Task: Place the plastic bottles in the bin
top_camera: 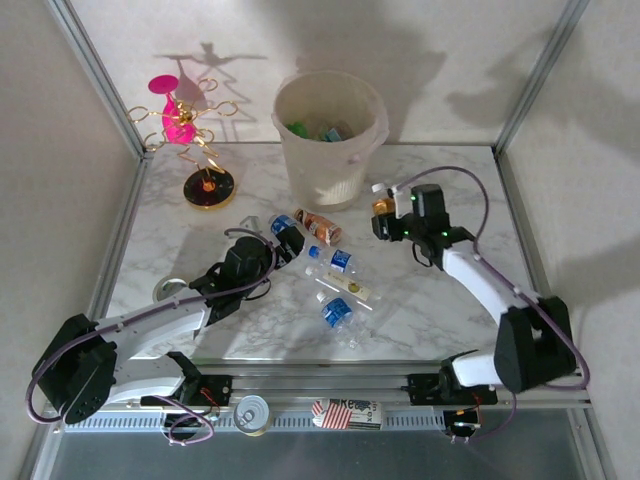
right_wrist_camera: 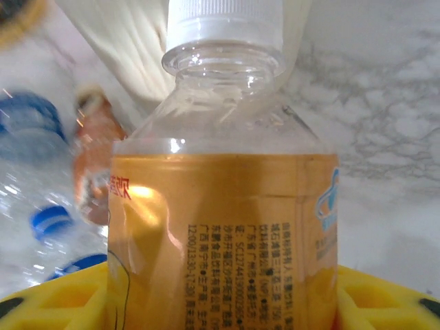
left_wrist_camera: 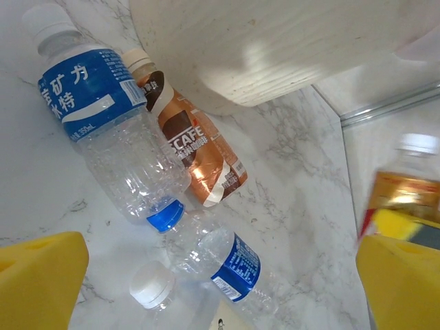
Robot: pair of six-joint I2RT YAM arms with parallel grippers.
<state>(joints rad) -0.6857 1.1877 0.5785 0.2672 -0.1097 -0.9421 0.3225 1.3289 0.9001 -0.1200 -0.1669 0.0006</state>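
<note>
Beside ribbed cream bin [top_camera: 322, 160], right end effector [top_camera: 385, 212] clamps clear orange-labelled bottle [right_wrist_camera: 220, 227]; left end effector [left_wrist_camera: 220, 278] spread

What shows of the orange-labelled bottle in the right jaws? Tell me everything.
The orange-labelled bottle is clear plastic with a white ribbed cap, a bare neck and shoulder, and an orange wrap label printed with fine dark text. No liquid shows in the neck. The right jaws grip its lower body from both sides, cap pointing away from them. It is close beside the bin, on its right; whether it is off the marble table is unclear.
</note>
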